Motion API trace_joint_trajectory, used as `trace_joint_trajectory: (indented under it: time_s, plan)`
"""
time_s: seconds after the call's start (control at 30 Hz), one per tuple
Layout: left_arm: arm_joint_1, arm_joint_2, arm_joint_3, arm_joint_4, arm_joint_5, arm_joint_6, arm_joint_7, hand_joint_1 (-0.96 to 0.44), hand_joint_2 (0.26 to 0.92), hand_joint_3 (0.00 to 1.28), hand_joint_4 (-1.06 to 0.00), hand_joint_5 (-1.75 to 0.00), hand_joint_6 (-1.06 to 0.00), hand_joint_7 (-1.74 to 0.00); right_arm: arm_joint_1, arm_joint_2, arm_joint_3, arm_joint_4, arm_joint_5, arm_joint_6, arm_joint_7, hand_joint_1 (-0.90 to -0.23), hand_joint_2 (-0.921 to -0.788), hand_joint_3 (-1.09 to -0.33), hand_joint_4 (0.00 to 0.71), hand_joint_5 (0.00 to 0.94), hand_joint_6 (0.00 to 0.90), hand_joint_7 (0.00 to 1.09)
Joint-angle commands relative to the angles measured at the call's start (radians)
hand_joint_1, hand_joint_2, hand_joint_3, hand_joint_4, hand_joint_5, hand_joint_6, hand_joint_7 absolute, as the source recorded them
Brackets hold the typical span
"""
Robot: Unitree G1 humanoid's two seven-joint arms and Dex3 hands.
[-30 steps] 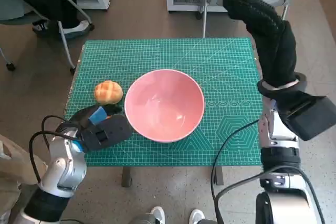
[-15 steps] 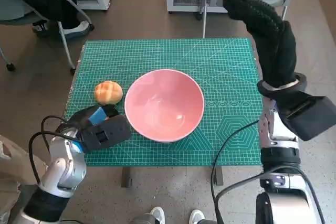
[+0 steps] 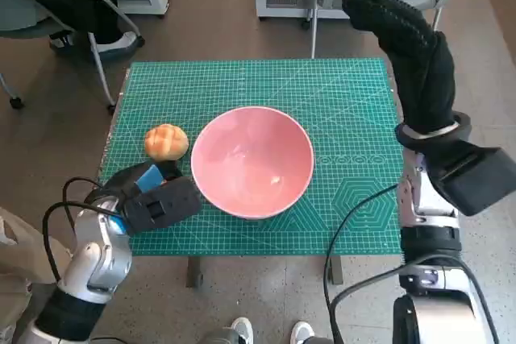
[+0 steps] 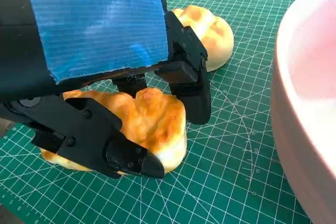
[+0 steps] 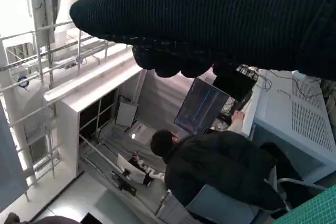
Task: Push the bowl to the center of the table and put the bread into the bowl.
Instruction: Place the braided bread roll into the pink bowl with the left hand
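A green mat covers the small table, and it has thin pale lines all over it. In the middle of the mat sits a big pink bowl. It stands the right way up.

The robot's right hand is in a black knitted glove. It is lifted high over the far right corner of the mat, well apart from the bowl. Its fingers look stretched out, and it holds nothing.

The left hand is black with blue tape on its back. It lies low on the mat, just beside the near left side of the bowl. In the left wrist view its black fingers wrap around a golden bread roll. One finger is on each side of it, so the hand grips that roll. The roll rests on the mat, right beside the bowl's wall.

A second bread roll lies on the mat past the left hand, near the left side of the bowl but not touching it. No hand is on it.

In the right wrist view a person in dark clothes sits by a screen.
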Motion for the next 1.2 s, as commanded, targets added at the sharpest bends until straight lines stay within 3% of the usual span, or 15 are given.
trace_joint_trajectory:
  time_s: [0.03, 0.27, 0.4, 0.73, 0.97, 1.2]
  plan:
    - [0.013, 0.016, 0.007, -0.036, 0.008, -0.006, -0.005, 0.00, 0.920, 0.12, -0.60, -1.42, -0.63, -1.00, 0.008, -0.005, 0.000, 0.009, -0.003, 0.014, 0.000, -0.661, -0.921, -0.757, 0.190, 0.001, 0.089, 0.27]
    - [0.047, 0.026, 0.048, -0.150, 0.005, -0.014, 0.006, 0.00, 0.920, 0.12, -0.59, -1.43, -0.65, -0.97, 0.010, -0.006, 0.001, 0.002, -0.001, 0.017, 0.002, -0.658, -0.921, -0.757, 0.190, 0.001, 0.087, 0.27]
    - [0.065, 0.031, 0.069, -0.211, 0.007, -0.012, 0.003, 0.00, 0.920, 0.10, -0.64, -1.32, -0.63, -1.06, 0.010, -0.005, 0.001, 0.002, 0.000, 0.017, 0.002, -0.659, -0.921, -0.757, 0.190, 0.001, 0.085, 0.28]
    - [0.094, 0.038, 0.132, -0.365, 0.003, -0.010, -0.004, 0.00, 0.920, 0.08, -0.67, -1.26, -0.61, -1.10, 0.009, -0.006, 0.001, 0.003, 0.002, 0.018, 0.004, -0.671, -0.921, -0.755, 0.190, 0.001, 0.082, 0.28]
    - [0.100, 0.048, 0.198, -0.510, -0.004, -0.026, -0.019, 0.00, 0.909, 0.09, -0.68, -1.31, -0.66, -1.00, 0.010, -0.003, 0.002, 0.003, -0.001, 0.016, -0.001, -0.674, -0.921, -0.755, 0.190, 0.000, 0.079, 0.29]
    - [0.090, 0.047, 0.242, -0.586, -0.016, -0.048, -0.032, 0.00, 0.900, 0.08, -0.74, -1.19, -0.63, -1.08, 0.012, -0.001, 0.003, 0.000, -0.002, 0.015, -0.003, -0.672, -0.921, -0.757, 0.190, 0.000, 0.076, 0.29]
